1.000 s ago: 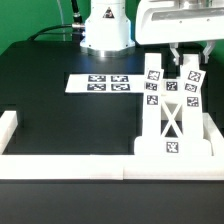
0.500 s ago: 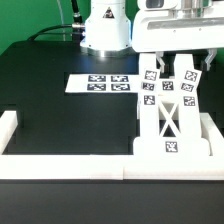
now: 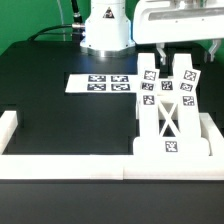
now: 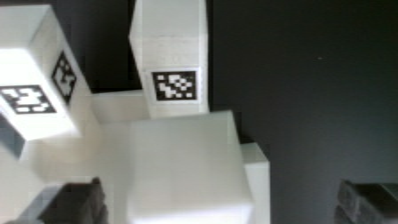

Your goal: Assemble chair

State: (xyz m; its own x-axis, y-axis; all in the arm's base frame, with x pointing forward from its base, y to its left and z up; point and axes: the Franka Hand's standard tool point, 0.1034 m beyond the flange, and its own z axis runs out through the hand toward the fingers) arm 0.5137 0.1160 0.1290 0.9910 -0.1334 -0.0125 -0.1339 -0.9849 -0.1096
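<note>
Black tabletop fills the scene, hemmed by white rails (image 3: 60,160) along the near edge and sides, and on it, in the corner at the exterior view's right, stands the chair (image 3: 168,118). It looks largely built: a broad white body with a crossed brace on its near face, a tag low on that face, and two tagged uprights rising side by side at the back. From the wrist view one tagged bar (image 4: 175,55) sits seated against the wide white block below it, with a second tagged piece alongside; no loose parts show anywhere on the table, which suggests the assembly is at or near its end, though whether every joint is fully tightened cannot be told. The gripper (image 3: 187,52) hangs just above the uprights, fingers (image 3: 162,50) spread wide and holding nothing, clear of the chair. Off toward the exterior view's left, reaching right up to the chair, the marker board (image 3: 100,83) lies flat, and behind it rises the arm's white base (image 3: 105,25).
</note>
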